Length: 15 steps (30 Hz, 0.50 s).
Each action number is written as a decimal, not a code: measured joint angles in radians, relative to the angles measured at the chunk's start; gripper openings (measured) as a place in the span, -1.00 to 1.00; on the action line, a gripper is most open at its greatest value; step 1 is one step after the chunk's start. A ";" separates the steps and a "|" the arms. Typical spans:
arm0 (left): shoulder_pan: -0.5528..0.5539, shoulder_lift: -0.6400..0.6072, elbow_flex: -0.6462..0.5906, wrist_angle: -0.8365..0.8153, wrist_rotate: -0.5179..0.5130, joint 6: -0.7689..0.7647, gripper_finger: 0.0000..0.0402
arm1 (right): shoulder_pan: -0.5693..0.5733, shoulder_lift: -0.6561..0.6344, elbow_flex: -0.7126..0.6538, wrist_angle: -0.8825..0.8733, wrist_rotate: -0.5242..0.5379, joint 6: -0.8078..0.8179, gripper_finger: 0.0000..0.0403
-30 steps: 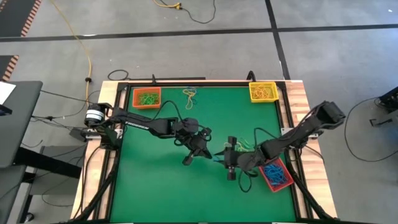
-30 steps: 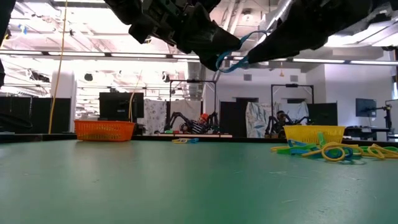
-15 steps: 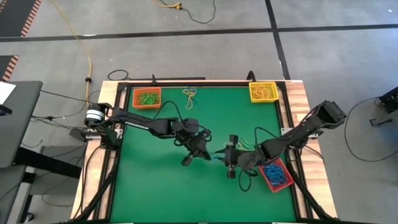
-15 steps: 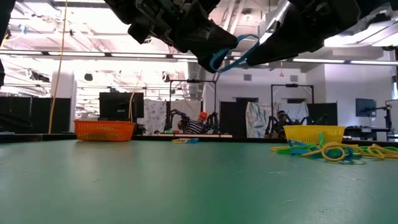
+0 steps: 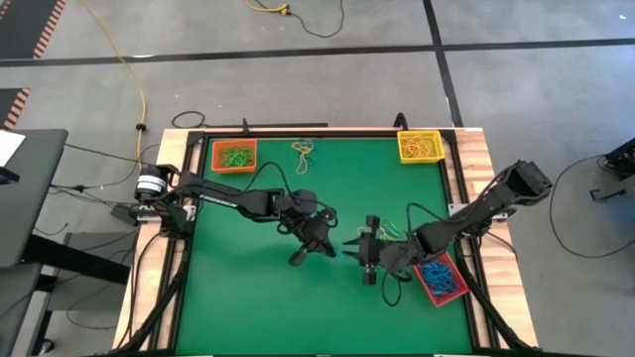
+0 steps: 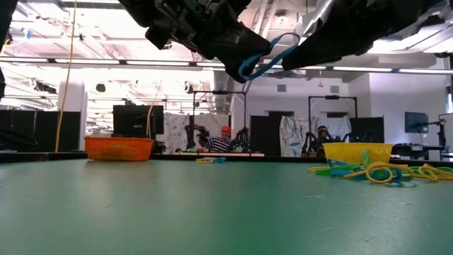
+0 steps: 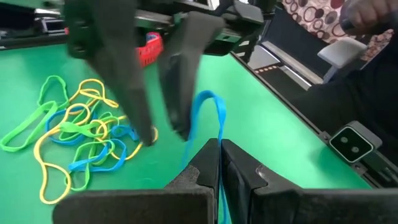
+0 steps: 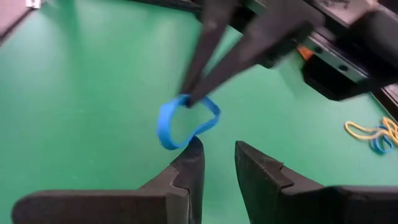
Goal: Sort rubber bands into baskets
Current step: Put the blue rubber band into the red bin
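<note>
Green tabletop [image 5: 258, 288], blue rubber band [image 8: 185, 121], orange basket [image 5: 234, 156], yellow basket [image 5: 419, 146], red basket [image 5: 440, 280], dark left hand [image 7: 219, 163], yellow-green-blue band pile [image 7: 78, 140]

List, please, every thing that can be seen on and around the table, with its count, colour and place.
Table: one, green top with wooden edges, centre.
Orange basket: one, far left corner, green bands inside.
Yellow basket: one, far right corner, yellow bands inside.
Red basket: one, right edge near the right arm, blue bands inside.
Loose band pile: several, yellow, green and blue, on the table near the right arm.
Small band cluster: a few, yellow and blue, far edge between the orange and yellow baskets.
Blue rubber band: one, in the air at mid-table.
Floor cable: one, yellow, beyond the table.
Left gripper: shut on the blue rubber band.
Right gripper: open, close beside that band.
</note>
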 joint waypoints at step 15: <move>0.008 0.000 0.000 0.003 -0.008 -0.005 -1.00 | 0.047 0.000 0.000 0.009 0.031 -0.027 -0.05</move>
